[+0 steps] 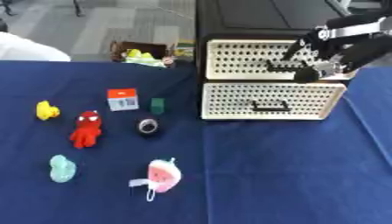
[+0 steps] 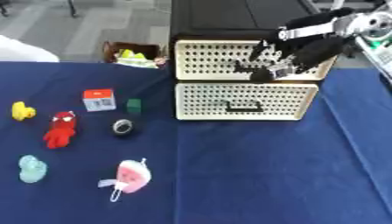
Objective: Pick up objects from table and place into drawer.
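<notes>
Cream perforated drawer unit (image 1: 264, 100), two-tiered

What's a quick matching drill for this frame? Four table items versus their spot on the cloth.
Items:
1. yellow duck
2. red octopus toy
3. pink pouch
4. green block

Places:
A. nearest the front edge, middle of the cloth
B. far left of the cloth
C. closest to the drawer unit
D. just right of and below the duck

Pairs: 1-B, 2-D, 3-A, 4-C
</notes>
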Controlling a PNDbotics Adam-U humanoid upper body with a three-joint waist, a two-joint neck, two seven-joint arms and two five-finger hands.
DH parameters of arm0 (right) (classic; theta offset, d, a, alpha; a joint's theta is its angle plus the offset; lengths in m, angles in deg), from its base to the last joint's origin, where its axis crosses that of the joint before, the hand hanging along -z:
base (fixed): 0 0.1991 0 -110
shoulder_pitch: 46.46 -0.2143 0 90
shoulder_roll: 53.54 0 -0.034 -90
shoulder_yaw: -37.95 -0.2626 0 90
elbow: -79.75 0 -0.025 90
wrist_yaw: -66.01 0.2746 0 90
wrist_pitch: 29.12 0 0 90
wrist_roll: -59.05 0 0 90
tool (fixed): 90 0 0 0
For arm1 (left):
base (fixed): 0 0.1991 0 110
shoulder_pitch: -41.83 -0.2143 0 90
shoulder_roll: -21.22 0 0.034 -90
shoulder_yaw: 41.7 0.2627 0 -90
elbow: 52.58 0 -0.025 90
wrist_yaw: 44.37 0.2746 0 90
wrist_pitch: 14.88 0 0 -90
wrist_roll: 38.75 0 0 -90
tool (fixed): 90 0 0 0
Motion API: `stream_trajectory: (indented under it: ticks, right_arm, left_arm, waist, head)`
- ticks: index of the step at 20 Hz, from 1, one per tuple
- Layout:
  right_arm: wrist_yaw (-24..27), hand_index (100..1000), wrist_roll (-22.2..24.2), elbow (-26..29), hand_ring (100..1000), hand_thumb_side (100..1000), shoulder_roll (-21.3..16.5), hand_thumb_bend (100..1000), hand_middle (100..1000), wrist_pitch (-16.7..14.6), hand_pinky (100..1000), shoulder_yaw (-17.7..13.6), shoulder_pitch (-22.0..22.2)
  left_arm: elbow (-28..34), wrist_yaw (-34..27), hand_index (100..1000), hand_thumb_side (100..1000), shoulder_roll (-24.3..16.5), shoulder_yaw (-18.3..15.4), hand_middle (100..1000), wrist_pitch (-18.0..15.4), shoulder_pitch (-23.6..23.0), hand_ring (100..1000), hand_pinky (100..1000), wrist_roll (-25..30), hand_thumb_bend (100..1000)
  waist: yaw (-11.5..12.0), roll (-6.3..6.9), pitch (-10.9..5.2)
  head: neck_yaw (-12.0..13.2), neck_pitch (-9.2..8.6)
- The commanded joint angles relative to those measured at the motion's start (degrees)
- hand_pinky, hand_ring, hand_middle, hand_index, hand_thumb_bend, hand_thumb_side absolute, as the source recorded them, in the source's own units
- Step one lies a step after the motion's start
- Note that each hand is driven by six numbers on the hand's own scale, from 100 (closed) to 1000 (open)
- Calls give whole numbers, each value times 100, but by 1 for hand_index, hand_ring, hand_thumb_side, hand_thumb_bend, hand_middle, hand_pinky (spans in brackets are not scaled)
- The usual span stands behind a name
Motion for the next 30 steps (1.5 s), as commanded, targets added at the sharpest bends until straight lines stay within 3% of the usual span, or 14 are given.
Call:
stream_trajectory:
  ticks: [1,16,24,30]
  right_arm:
    - [-114,914,-9,89,100,897,-214,593,100,18,100,-86,-55]
    - [-1193,907,-9,165,100,906,-142,610,100,-111,100,85,-106]
    - [-1338,904,-9,6,100,919,-49,613,100,-152,100,206,-165]
    - [-1098,902,-9,-24,100,945,-77,602,100,-191,100,342,-65]
  left_arm:
    - [116,31,634,992,-72,-12,566,-2,30,555,505,16,124]
    - [116,22,631,997,-50,-4,564,20,31,554,504,26,126]
    - [116,23,629,1000,-37,-4,563,34,34,554,504,24,127]
    - [116,28,629,1000,-33,-7,563,40,41,554,504,16,127]
  waist:
    - [9,6,-106]
    - [41,1,-90]
    - [56,-8,-66]
    - [51,-7,-55]
  head:
    - [-15,-74]
    - [-52,-101]
    - [-84,-118]
    - [-81,-120]
